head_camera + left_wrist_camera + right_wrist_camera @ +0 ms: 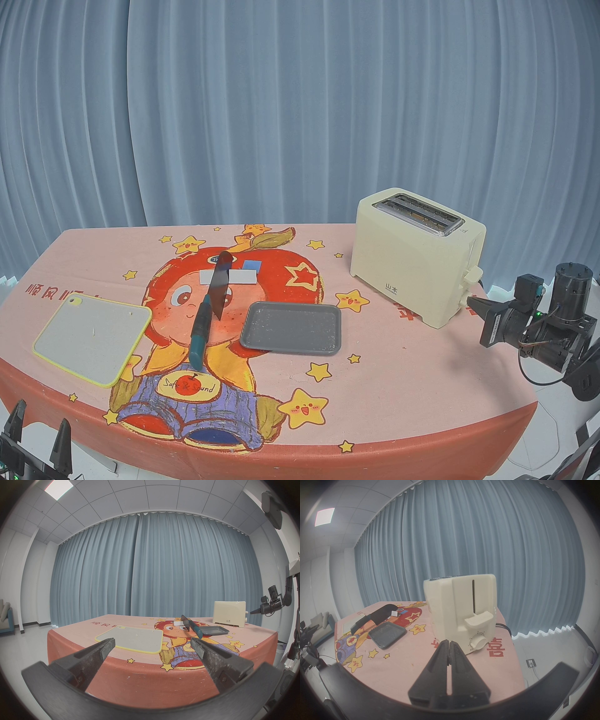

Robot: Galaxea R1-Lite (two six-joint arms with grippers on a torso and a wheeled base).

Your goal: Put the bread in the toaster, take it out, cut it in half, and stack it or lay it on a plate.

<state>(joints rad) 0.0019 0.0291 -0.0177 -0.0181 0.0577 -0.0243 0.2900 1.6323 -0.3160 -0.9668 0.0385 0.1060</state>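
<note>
**Operator:** Report the work surface, largest item first.

**Technician:** The table [406, 387] carries a pink cloth with a cartoon print. The toaster [415, 256] stands upright at its right rear. It has a cream housing and 2 metal-rimmed slots on top. 1 lever [479, 617] sits low in a vertical track, with 1 round dial [478, 642] below it, both on the end facing the right arm.

**Operator:** Remaining items?

**Technician:** The cutting board [92, 337], grey with a yellow-green rim, lies flat at the left. The plate [292, 328], a grey rectangular tray, lies near the centre. The knife [209, 306], with a dark blade and teal handle, sits just left of the plate, blade toward the curtain [300, 112].

**Operator:** Gripper condition?

**Technician:** The right gripper [449, 644] hovers over the table's right part near the toaster's lever end, fingers pressed together with nothing between them. The left gripper [152, 642] hovers just off the front-left table edge, fingers spread, holding nothing.
</note>
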